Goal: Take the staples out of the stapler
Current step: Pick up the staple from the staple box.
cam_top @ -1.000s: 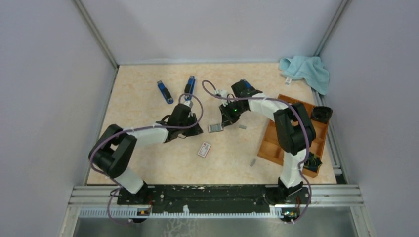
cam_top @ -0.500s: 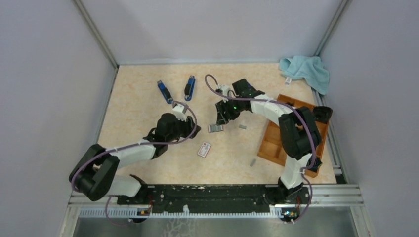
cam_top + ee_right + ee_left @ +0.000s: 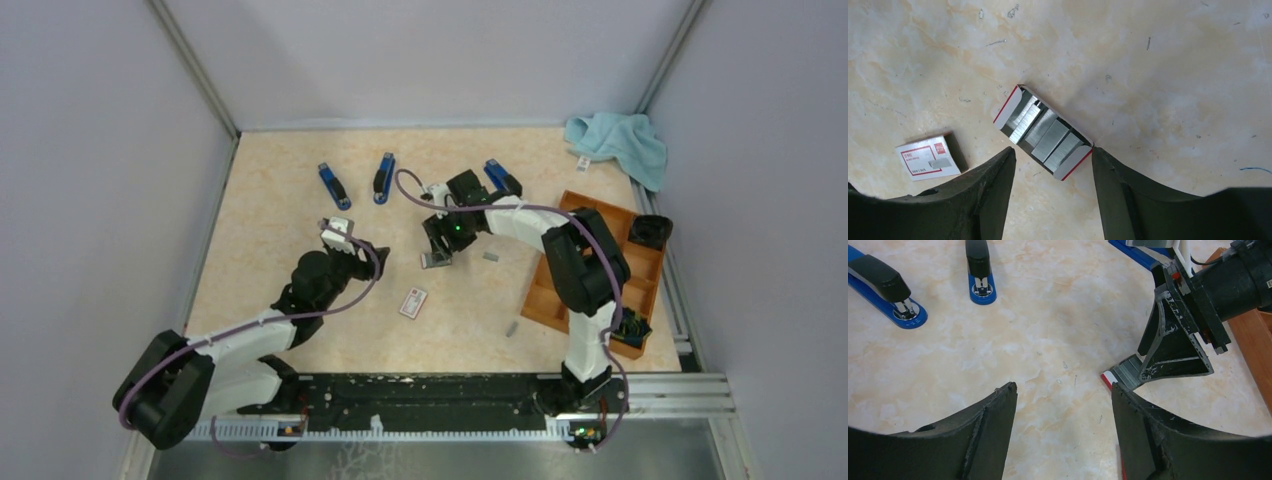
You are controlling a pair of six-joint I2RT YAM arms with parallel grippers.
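Staples (image 3: 1042,131) lie as grey strips packed side by side in an open cardboard tray (image 3: 1007,106) with red-edged flaps, flat on the table (image 3: 1158,75). The tray is right beneath my right claw (image 3: 1053,150). That claw's fingers stand apart, one on each side of the tray's near end, and grip nothing; whether they touch the cardboard I cannot tell. A small white box (image 3: 927,157) with a red label lies near the tray, clear of it.

My left claw (image 3: 1063,386) is spread wide and empty over bare tabletop, pointing toward the right one. Ahead of it lie the first stapler (image 3: 883,285) and the second stapler (image 3: 979,267) — both blue and black. The third stapler (image 3: 503,177) lies beyond my right wrist. One loose grey strip (image 3: 491,257) lies on the table near the tray.
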